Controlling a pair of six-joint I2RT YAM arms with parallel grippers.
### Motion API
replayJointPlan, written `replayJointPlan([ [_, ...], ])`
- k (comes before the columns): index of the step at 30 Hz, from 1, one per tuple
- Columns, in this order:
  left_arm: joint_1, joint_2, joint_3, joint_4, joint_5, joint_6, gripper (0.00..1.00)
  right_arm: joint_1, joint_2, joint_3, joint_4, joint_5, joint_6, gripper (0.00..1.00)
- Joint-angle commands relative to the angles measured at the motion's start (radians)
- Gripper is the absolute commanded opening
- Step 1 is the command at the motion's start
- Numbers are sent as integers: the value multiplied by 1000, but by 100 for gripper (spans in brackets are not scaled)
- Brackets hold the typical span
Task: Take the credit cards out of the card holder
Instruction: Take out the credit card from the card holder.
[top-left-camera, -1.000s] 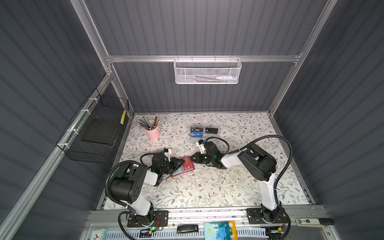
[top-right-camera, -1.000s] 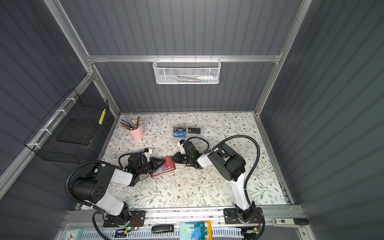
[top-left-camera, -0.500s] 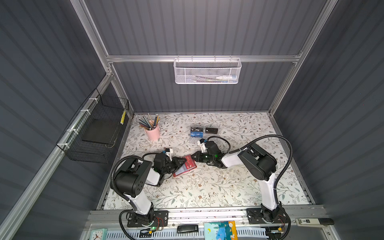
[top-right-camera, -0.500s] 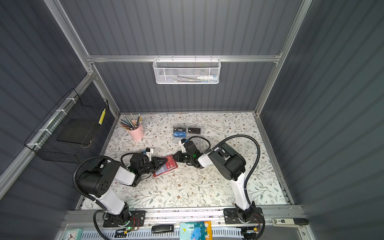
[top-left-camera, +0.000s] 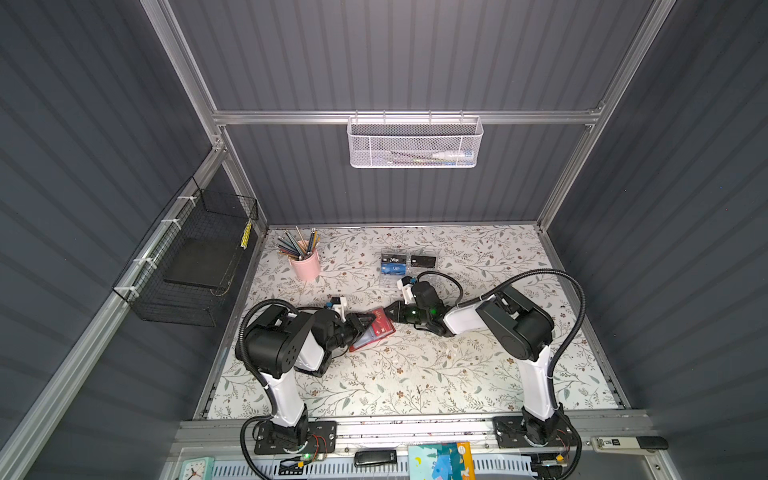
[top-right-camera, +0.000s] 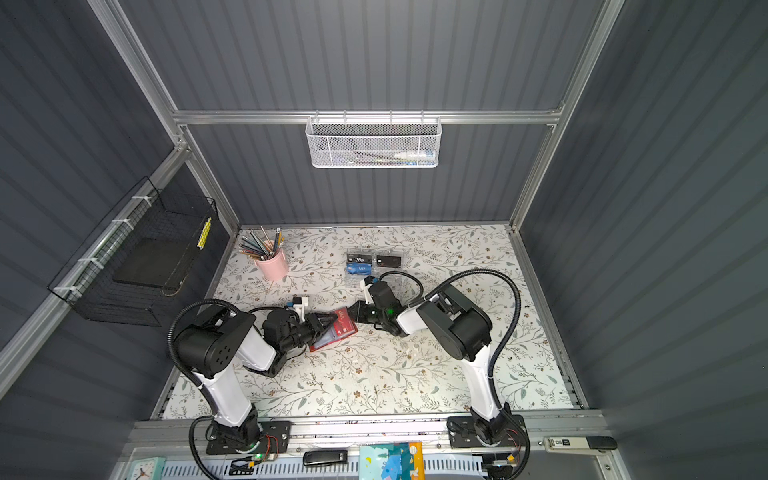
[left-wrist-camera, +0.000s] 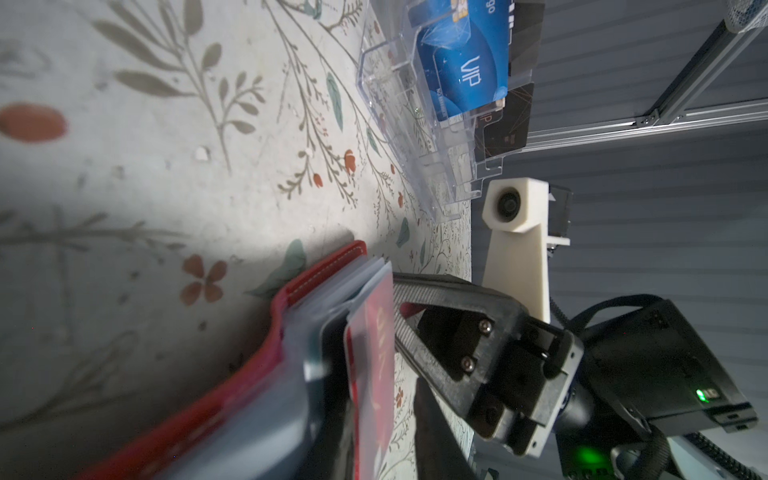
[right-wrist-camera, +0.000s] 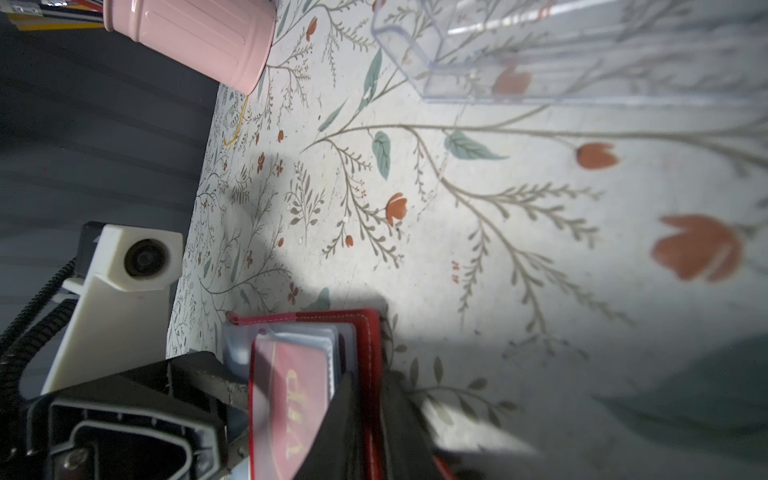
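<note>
Looks like the pull-out step on the red card, not yet free of its sleeve.

Past the bare near stretch of the table, find the card holder lying open on the cloth, a little left of centre, between the two arms.

Reaching it from the left with the left gripper, tips at the top sleeve page carrying that card. Jaws now opening, not clamping down on the page.

Pinning it from the right with the right gripper, closed down on cover and pages at the right-hand edge, judging by the right wrist view.

Next, probably: hold the booklet down on the right, get hold of the card itself rather than the plastic around it, and draw straight out along the sleeve mouth. Otherwise likely to drag the whole booklet along.

Farther back, just beyond the right gripper, note the clear box with a blue card and a black card already in it.

Far left, see the pink cup of pencils, well apart from the work.
</note>
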Motion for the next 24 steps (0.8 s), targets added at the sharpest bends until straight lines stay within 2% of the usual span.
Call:
replayJointPlan([
  [1,-39,15,17,93,18,-16,26,28,94,-47,-206,-16,5,18],
  [8,-47,6,24,97,23,-17,26,26,95,-44,-213,-15,1,18],
  [10,-48,-4,24,75,23,-7,18,26,93,-45,-214,-13,-1,17],
  [12,-48,-17,22,53,24,4,17,26,91,-45,-217,-15,-2,18],
  [14,-47,-31,19,36,20,14,11,25,90,-45,-220,-14,-5,18],
  [24,-13,-102,0,-55,33,54,15,16,97,-47,-217,-18,-9,17],
])
